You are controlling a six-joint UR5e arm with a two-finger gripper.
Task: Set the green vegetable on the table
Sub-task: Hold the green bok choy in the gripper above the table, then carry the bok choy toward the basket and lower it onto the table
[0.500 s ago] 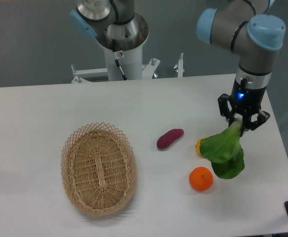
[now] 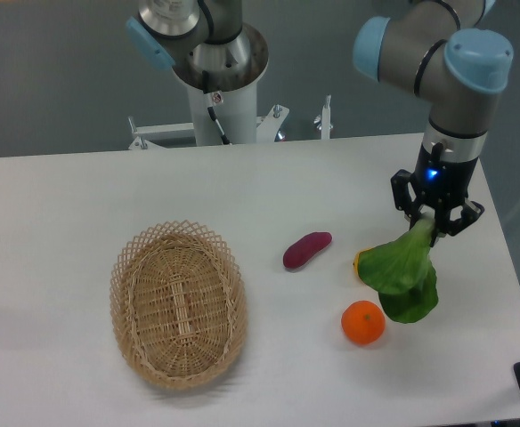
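Observation:
My gripper [image 2: 431, 229] is shut on the pale stem of the green vegetable [image 2: 404, 274], at the right side of the white table [image 2: 82, 187]. The vegetable hangs down from the jaws, its broad dark green leaves spread just above the tabletop. The leaves hang over a yellow fruit [image 2: 359, 263], of which only a small edge shows, and sit close beside the orange [image 2: 363, 322].
A purple oblong vegetable [image 2: 306, 250] lies left of the hanging leaves. An oval wicker basket [image 2: 177, 303] stands at the front left and holds nothing. The robot's base column [image 2: 215, 98] rises behind the table's far edge. The table's right edge is close to the gripper.
The gripper has barely moved, still holding the green vegetable. Nothing else has moved.

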